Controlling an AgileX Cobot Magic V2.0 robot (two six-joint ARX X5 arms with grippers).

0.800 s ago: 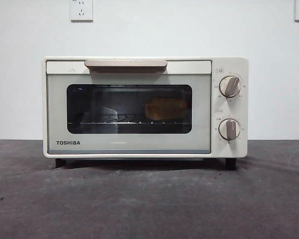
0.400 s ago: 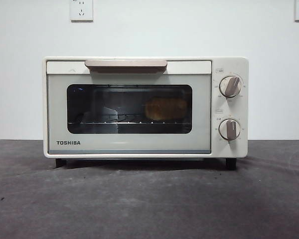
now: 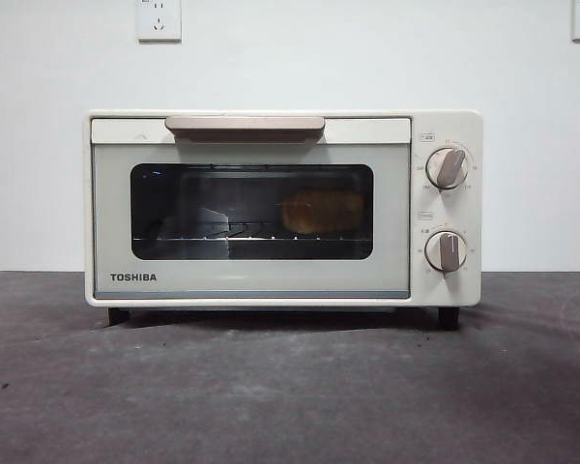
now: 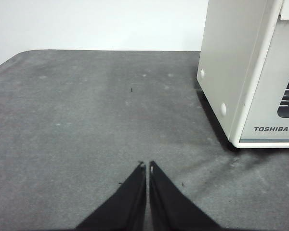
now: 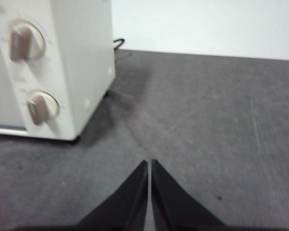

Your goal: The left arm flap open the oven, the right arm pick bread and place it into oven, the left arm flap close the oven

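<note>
A: The oven (image 3: pixel 282 208) is off beside both pincers, door up, the bread (image 3: pixel 322 211) inside on its rack.

B: Left gripper (image 4: pixel 148 167) and right gripper (image 5: pixel 150 163) are pinched narrow, empty. Only parking them remains, I judge.

Dark grey table (image 3: pixel 290 396); oven (image 3: pixel 282 208) stands on it.

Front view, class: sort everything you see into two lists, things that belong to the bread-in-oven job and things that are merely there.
Belongs to the job:
oven, door shut
bread, inside behind the glass
door handle

Merely there:
two wall sockets
grey table
white wall
</note>
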